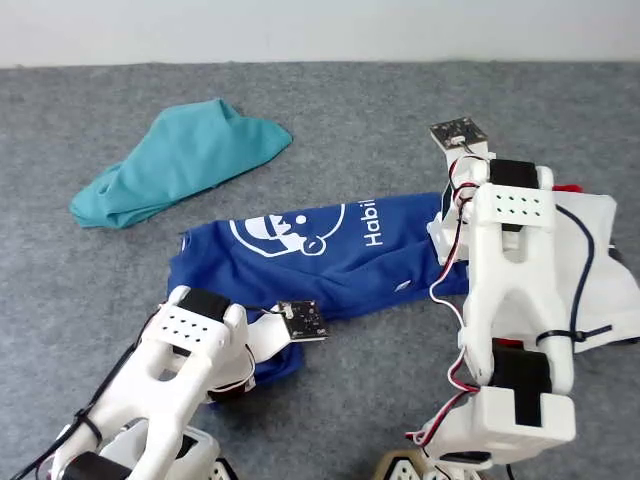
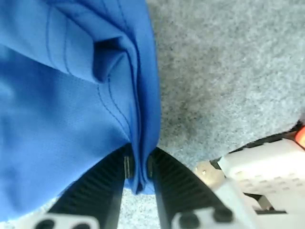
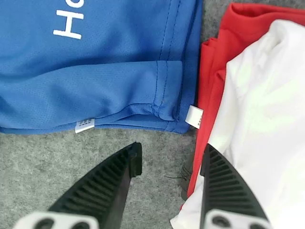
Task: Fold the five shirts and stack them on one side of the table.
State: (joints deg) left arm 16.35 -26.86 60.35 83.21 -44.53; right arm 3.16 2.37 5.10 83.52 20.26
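L gripper (image 2: 138, 168), nearest, pinches blue shirt's (image 1: 330, 255) near-left edge, prob. to fold it over. R gripper (image 3: 171, 153) hangs w/ jaws apart by its right hem, beside red shirt (image 3: 212, 67) under white shirt (image 3: 267, 105). Teal shirt (image 1: 180, 165) waits far left.

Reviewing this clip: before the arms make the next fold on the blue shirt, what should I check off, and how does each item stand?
1. Left tool clamped on the blue shirt's edge: ok.
2. Right tool gripping the blue shirt's other corner: not ok, it is open and holds nothing.
3. Blue shirt lying flat: not ok, it is bunched at the left tool.
4. Red shirt and white shirt clear of the right tool: not ok, they lie right beside it.
5. Teal shirt folded: not ok, it is crumpled and lies apart.
6. Fifth shirt accounted for: cannot tell.
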